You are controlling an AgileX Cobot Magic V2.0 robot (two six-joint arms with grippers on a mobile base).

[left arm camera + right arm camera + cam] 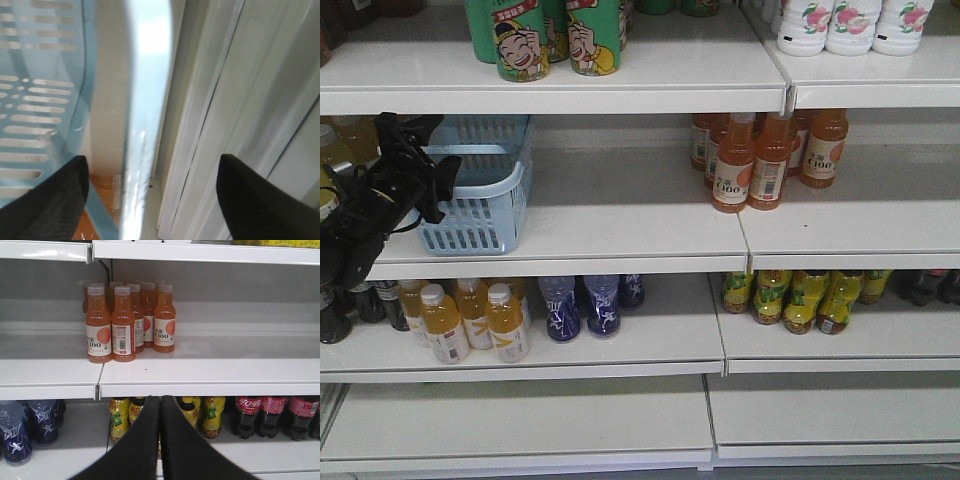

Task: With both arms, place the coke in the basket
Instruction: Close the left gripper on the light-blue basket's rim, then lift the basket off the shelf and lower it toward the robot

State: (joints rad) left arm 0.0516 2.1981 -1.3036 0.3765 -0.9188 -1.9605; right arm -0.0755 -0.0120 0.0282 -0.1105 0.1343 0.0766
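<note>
The light blue basket (pixel 480 225) stands on the middle shelf at the left. My left gripper (pixel 442 190) is at its left rim. In the left wrist view the left gripper (pixel 151 157) is open, and a light blue basket handle bar (pixel 145 100) runs between the fingers without touching them; the slotted wall (pixel 35 120) is to the left. My right gripper (pixel 160 398) is shut with nothing in it and faces the shelves. Dark coke bottles with red labels (pixel 247 415) stand on the lower shelf, to its right. The right arm is out of the front view.
Orange C100 bottles (pixel 750 160) (pixel 122 325) stand on the middle shelf right of the basket. Below are yellow-green bottles (pixel 212 415), blue bottles (pixel 580 305) and yellow juice bottles (pixel 470 320). Green cans (pixel 555 35) sit on the top shelf. White shelf edges (pixel 200 389) jut forward.
</note>
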